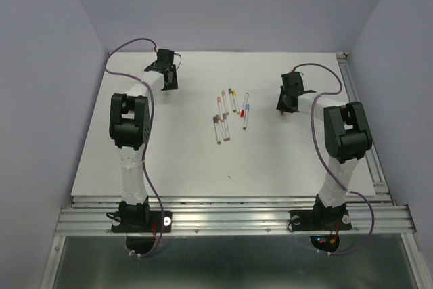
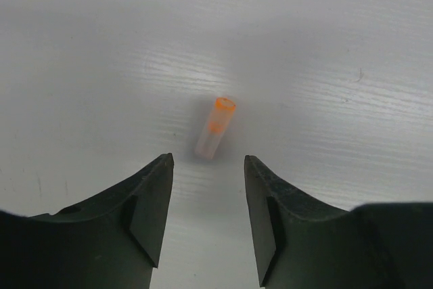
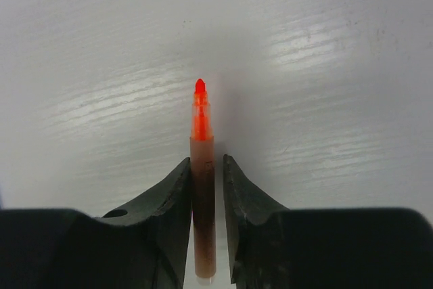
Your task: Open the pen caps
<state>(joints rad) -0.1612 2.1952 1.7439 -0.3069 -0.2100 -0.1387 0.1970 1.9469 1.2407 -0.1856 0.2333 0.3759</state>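
Note:
An orange pen cap lies loose on the white table, just ahead of my left gripper, which is open and empty at the far left. My right gripper sits low at the right. An uncapped orange pen lies between its jaws with its bright tip pointing ahead. The pen rests against the left finger and a thin gap shows at the right finger. Several capped white pens lie in a loose cluster at the table's middle.
The white table is walled by purple panels at the back and sides. An aluminium rail runs along the near edge under both arm bases. Purple cables loop from each arm.

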